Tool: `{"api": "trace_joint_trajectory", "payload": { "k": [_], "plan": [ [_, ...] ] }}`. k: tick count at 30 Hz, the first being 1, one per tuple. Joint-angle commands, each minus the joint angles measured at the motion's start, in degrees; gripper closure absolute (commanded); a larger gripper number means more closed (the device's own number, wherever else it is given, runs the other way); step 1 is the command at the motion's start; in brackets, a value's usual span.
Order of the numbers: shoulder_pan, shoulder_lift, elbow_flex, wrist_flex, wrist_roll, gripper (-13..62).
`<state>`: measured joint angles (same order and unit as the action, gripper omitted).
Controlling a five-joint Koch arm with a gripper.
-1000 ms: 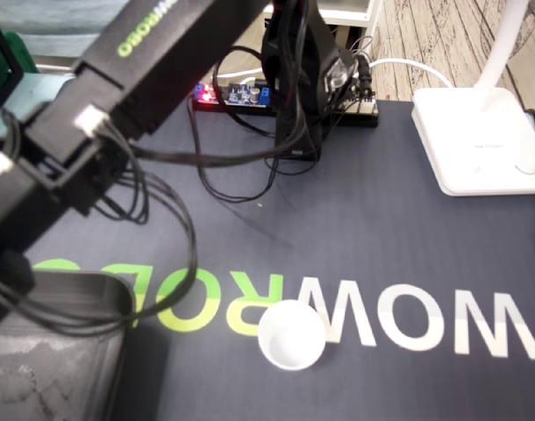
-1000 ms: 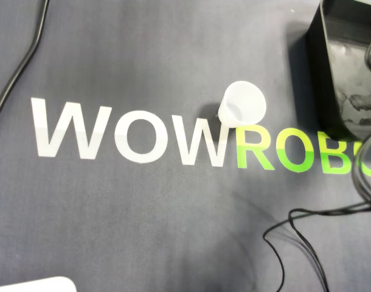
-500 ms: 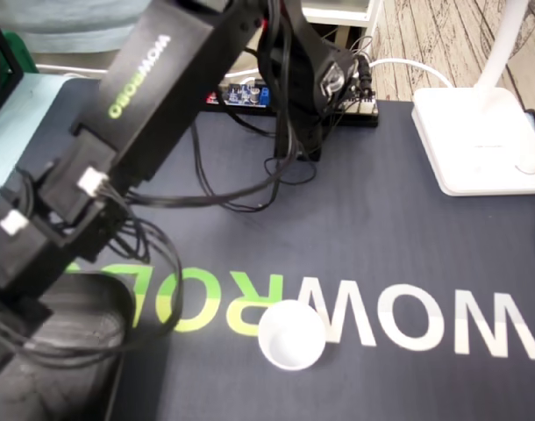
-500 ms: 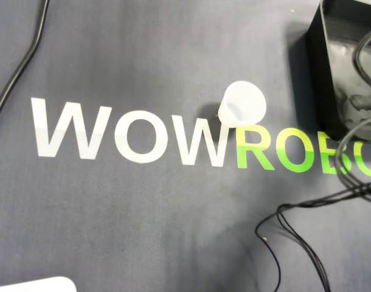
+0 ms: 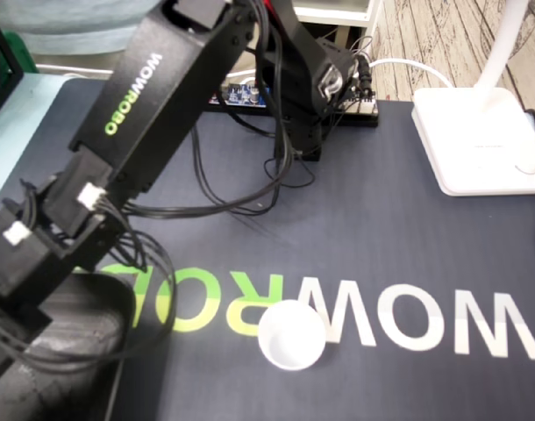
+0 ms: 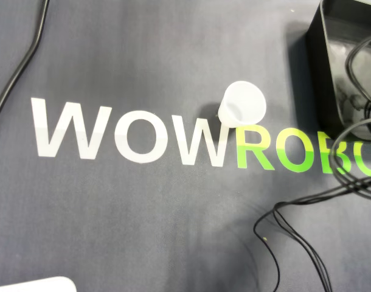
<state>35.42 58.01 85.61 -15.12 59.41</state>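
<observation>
A small white cup (image 5: 291, 334) stands upright on the dark mat, on the "WOWROBO" lettering; the overhead view shows the cup (image 6: 242, 104) at the join of the white and green letters. The black arm (image 5: 145, 114) reaches from its base at the back down to the lower left, and its wrist hangs over a black bin (image 5: 92, 303). The fingers run out of the fixed view at the bottom left. In the overhead view only the arm's cables (image 6: 350, 158) show over the bin (image 6: 322, 73). The cup is well apart from the arm.
A white lamp base (image 5: 478, 140) sits at the back right of the fixed view, and its corner (image 6: 33, 285) shows in the overhead view. A controller board (image 5: 241, 92) and loose black cables (image 5: 232, 197) lie near the arm's base. Another cable (image 6: 18, 73) crosses the overhead view's left.
The arm has swung down and back toward the bin at lower left. Its cables have shifted over the bin and mat in the overhead view. The cup has not moved.
</observation>
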Motion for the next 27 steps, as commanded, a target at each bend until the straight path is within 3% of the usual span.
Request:
{"api": "trace_joint_trajectory", "payload": {
  "k": [1,14,27],
  "plan": [
    [0.00,2.20,-5.54,-4.57,-2.02,47.4],
    [-4.66,14.41,-0.44,-4.66,-50.19,47.2],
    [-9.93,34.63,22.68,-4.66,-77.52,47.1]
  ]
}}
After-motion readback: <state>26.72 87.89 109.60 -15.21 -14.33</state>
